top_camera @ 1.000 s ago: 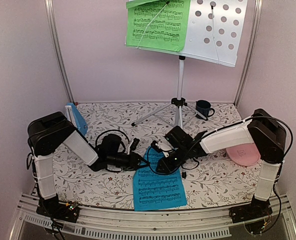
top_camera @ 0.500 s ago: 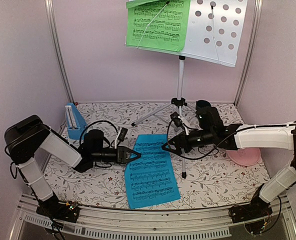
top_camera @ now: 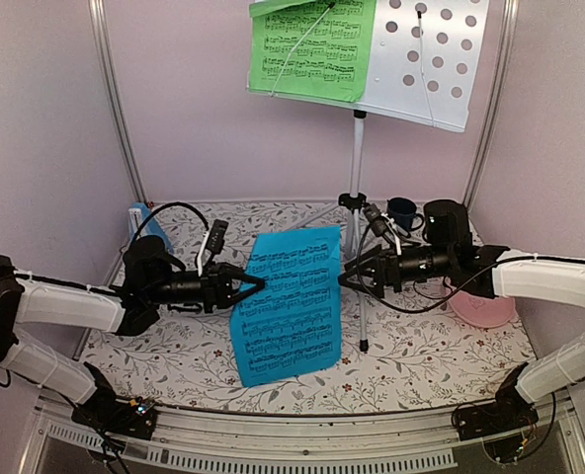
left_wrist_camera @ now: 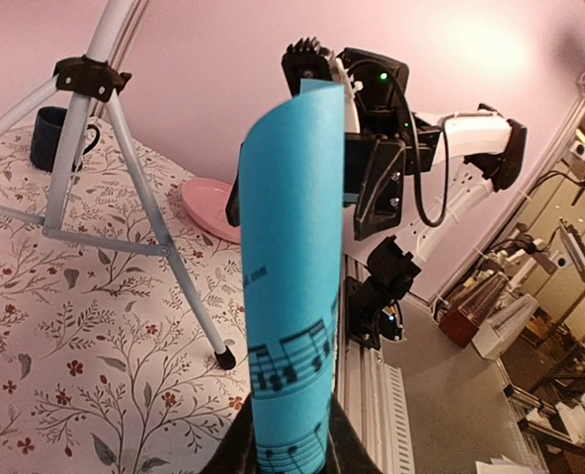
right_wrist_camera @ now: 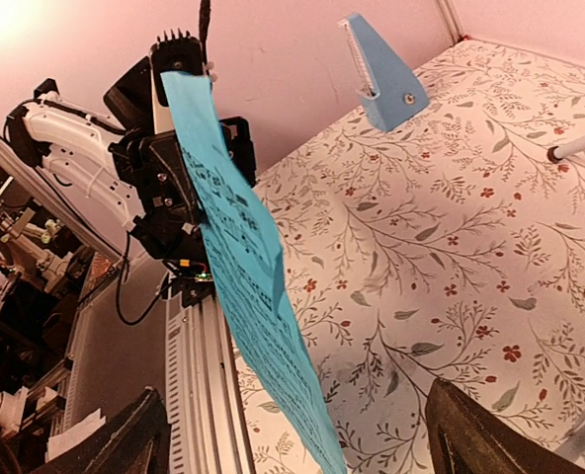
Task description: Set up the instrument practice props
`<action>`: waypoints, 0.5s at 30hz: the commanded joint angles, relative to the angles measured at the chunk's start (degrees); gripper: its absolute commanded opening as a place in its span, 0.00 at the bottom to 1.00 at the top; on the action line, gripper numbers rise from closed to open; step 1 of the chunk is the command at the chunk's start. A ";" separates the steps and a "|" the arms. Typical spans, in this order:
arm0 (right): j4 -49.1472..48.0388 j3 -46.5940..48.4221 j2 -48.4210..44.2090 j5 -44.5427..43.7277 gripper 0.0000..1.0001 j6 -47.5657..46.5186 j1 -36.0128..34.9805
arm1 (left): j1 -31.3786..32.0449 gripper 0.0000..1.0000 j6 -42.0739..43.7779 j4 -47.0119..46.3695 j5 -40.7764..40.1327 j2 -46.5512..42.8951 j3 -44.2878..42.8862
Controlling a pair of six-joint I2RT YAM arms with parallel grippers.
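The left gripper [top_camera: 257,286] had its jaws pinched almost closed on the left edge of the blue sheet of printed music [top_camera: 288,306], holding it upright and curling above the floral-patterned table [top_camera: 174,355]. The right gripper [top_camera: 349,277] hovered just beside the sheet's other edge, jaws spread wide, gripping nothing. The green sheet of printed music [top_camera: 312,49] sat on the left half of the silver tripod music stand's [top_camera: 357,158] perforated grey-white desk [top_camera: 441,69]. To my eye the blue sheet was bound for the desk's bare right half. Next it needed lifting high and steadying so it would not buckle.
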State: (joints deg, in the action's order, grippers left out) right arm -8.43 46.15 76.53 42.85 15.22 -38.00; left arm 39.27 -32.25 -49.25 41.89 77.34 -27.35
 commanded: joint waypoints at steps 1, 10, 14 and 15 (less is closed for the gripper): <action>-2.95 0.67 -0.59 5.69 0.89 -1.08 -3.14 | 0.69 0.17 2.22 2.60 2.43 -2.87 -2.38; -1.77 3.06 1.07 4.72 0.75 -2.99 -5.39 | 1.90 0.17 0.08 1.26 3.87 -3.60 -4.38; -1.77 3.30 1.18 4.09 0.68 -2.98 -5.38 | 2.12 0.17 -0.21 1.09 3.89 -3.60 -4.68; -1.77 3.25 1.22 3.71 0.65 -2.94 -5.38 | 2.15 0.17 -0.33 1.05 3.92 -3.60 -4.69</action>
State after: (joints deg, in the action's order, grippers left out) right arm -9.50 47.77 77.21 47.03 12.82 -43.44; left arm 40.62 -31.99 -47.66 44.69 74.54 -30.72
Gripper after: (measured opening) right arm 0.687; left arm 0.169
